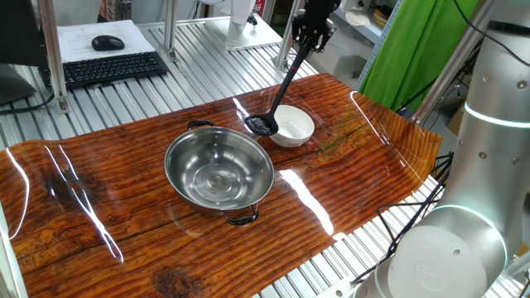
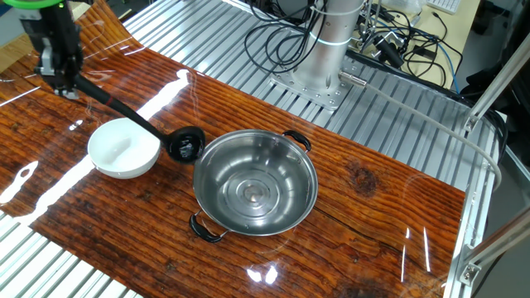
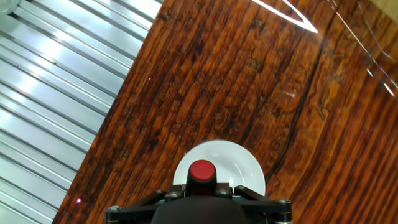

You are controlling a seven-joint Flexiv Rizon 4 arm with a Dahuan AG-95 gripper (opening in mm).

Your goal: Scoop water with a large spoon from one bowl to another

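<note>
My gripper [image 1: 312, 35] is shut on the top of the black ladle's handle [image 1: 290, 76], high above the table; it also shows in the other fixed view [image 2: 62, 79]. The ladle's round scoop [image 1: 261, 125] hangs low between the two bowls, next to the white bowl's rim [image 2: 185, 146]. The big steel bowl [image 1: 219, 170] with two loop handles stands mid-table; a faint shine at its bottom [image 2: 252, 194] may be water. The small white bowl [image 1: 292, 126] stands just beyond the scoop and shows under my hand in the hand view [image 3: 219, 168]. The handle's red end [image 3: 202, 170] faces the hand camera.
The wood-grain table top [image 1: 124, 215] lies on ribbed metal slats [image 3: 50, 106]. A keyboard [image 1: 112, 69] and mouse [image 1: 108, 43] sit at the back left. The arm's base [image 2: 319, 58] with cables stands beyond the table. A green cloth [image 1: 414, 50] hangs at the right.
</note>
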